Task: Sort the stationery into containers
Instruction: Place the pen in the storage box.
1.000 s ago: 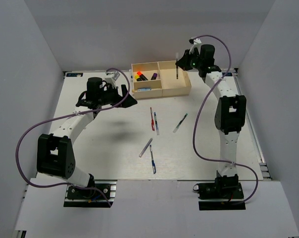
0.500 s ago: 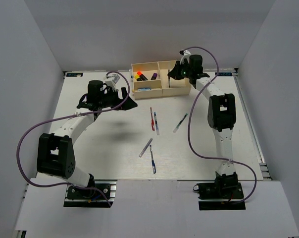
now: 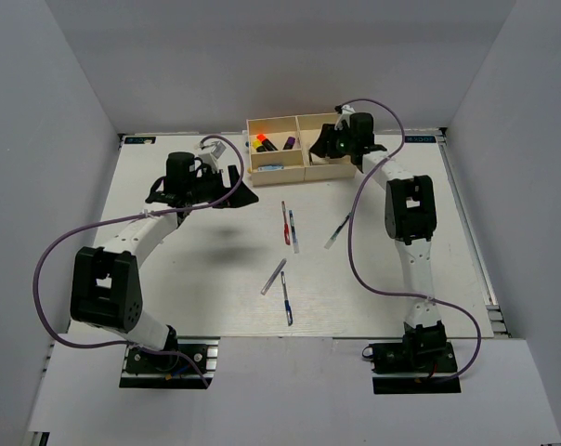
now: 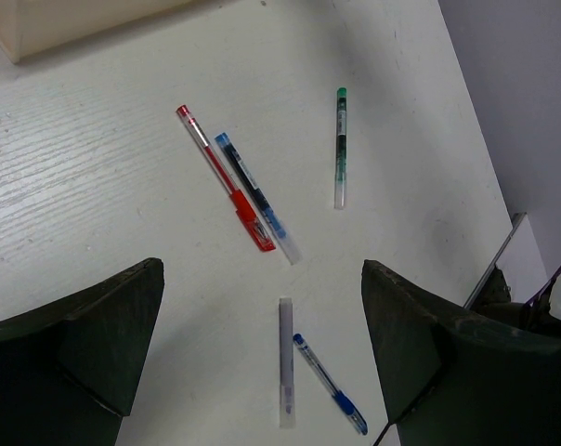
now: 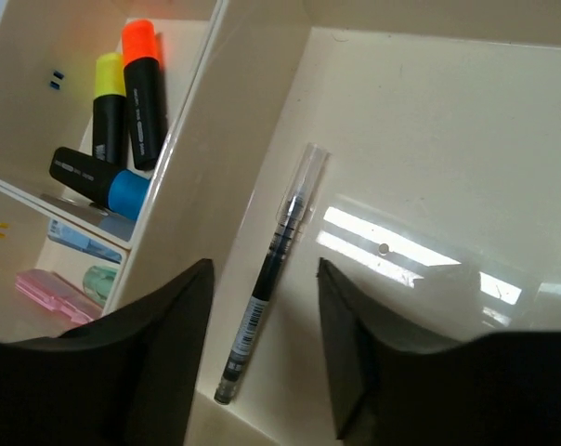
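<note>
The cream tray point(image 3: 304, 173) stands at the back of the table. My right gripper point(image 3: 325, 146) is low in its large compartment, open. A black pen point(image 5: 294, 209) lies loose on the floor there, between the fingers and along the divider point(image 5: 183, 177). One small compartment holds orange point(image 5: 143, 93), yellow point(image 5: 109, 107) and blue-ended point(image 5: 95, 177) highlighters. The other holds pale blue point(image 5: 84, 243), pink point(image 5: 53, 290) and green point(image 5: 99, 279) pieces. My left gripper point(image 4: 262, 269) hovers open and empty over the table, left of the tray. Red point(image 4: 225, 177), blue-black point(image 4: 255, 196), green point(image 4: 340, 147), clear point(image 4: 285, 373) and blue point(image 4: 329, 383) pens lie below it.
Grey walls close in the table on three sides. Purple cables point(image 3: 48, 269) loop beside both arms. The five loose pens point(image 3: 285, 223) are spread across the table's middle, between the two arm bases.
My right gripper has come down and to the left into the tray's large compartment, then opened, leaving the black pen lying there. The left arm has hardly moved.
</note>
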